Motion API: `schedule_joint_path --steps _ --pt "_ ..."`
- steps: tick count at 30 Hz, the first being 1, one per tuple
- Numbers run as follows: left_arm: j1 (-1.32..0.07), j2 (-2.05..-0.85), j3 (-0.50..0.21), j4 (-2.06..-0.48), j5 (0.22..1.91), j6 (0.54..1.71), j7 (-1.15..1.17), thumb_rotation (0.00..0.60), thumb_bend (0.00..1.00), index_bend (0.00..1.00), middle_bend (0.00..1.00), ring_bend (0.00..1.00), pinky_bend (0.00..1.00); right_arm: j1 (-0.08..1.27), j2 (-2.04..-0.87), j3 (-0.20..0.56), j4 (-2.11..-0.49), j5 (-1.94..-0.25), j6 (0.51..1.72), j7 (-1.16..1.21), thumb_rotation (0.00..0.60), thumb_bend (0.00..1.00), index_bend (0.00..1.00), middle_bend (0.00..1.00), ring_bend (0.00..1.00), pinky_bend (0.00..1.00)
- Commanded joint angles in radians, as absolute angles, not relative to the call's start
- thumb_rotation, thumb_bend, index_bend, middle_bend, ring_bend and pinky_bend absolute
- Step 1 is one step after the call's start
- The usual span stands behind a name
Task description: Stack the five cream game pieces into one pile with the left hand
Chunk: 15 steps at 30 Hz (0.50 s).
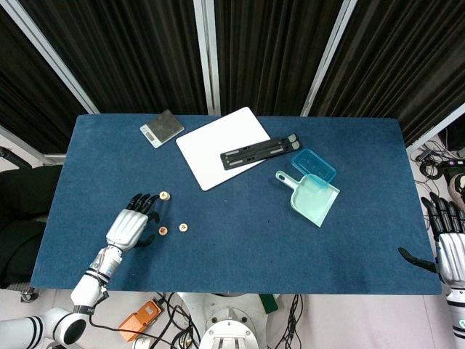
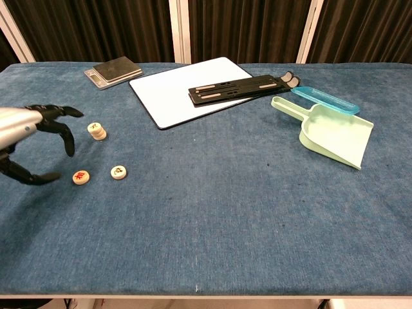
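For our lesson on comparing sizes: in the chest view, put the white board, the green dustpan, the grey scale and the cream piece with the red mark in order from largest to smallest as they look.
1. white board
2. green dustpan
3. grey scale, though it lies farthest from the camera
4. cream piece with the red mark

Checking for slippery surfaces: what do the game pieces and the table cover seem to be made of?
Game pieces: likely smooth wood or plastic, cream discs with printed marks, slight sheen. Table cover: seemingly blue felt-like fabric, matte and fuzzy.
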State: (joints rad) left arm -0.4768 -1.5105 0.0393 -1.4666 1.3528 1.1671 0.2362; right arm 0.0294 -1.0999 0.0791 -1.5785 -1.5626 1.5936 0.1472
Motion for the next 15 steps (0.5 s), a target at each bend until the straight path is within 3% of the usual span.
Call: schedule_joint_path --steps 1,15 --pt "-0.476 -1.527 0.04 -1.454 1.364 1.16 0.247 0.6 0.27 0.42 0.03 0.0 0.0 0.028 -1.1 0.078 -1.577 -1.563 1.595 0.149 0.6 0.16 0.0 0.0 0.0 0.0" --pt "-0.494 -1.586 0.005 -1.404 1.35 1.109 0.307 0.6 0.28 0.42 0.02 0.0 0.0 0.028 -1.097 0.078 -1.583 -1.564 1.596 0.143 0.6 0.16 0.0 0.0 0.0 0.0"
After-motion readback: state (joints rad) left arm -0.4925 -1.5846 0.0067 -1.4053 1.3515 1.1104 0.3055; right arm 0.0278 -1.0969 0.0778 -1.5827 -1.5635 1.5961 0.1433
